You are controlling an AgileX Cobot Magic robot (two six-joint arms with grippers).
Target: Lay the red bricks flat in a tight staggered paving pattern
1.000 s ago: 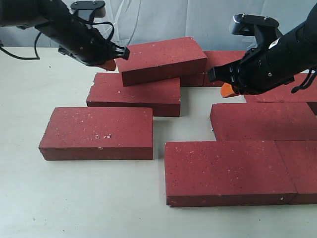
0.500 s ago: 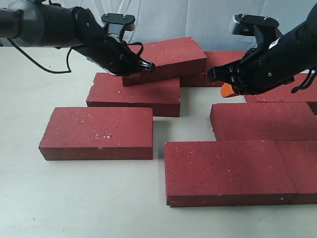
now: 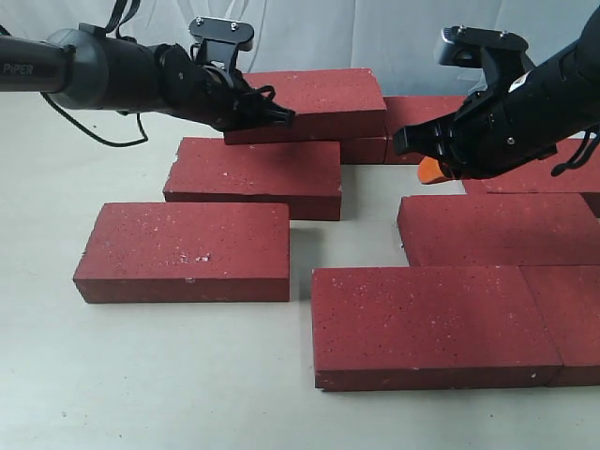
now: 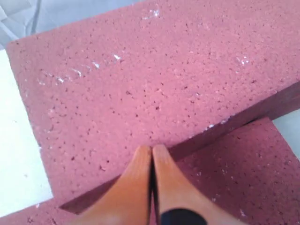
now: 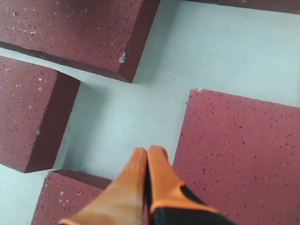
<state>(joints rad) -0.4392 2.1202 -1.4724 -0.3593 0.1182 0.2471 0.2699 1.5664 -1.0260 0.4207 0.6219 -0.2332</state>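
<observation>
Of the red bricks [image 3: 183,248], most lie flat, but the upper brick [image 3: 309,98] is perched on the back edge of a lower brick [image 3: 253,169] rather than down on the surface [image 3: 141,375]. The left hand [image 3: 277,114], pinched together with nothing held, sits at that brick's near edge; I can't quite tell whether its tips press it. A shove from closed tips could skid off the rough top, or slew the brick and knock its neighbours apart. The right hand [image 3: 431,173], also pinched and empty, hangs over the middle gap. Since a second ago the left hand has slid rightward and the upper brick sits squarer; the right hand hasn't stirred.
</observation>
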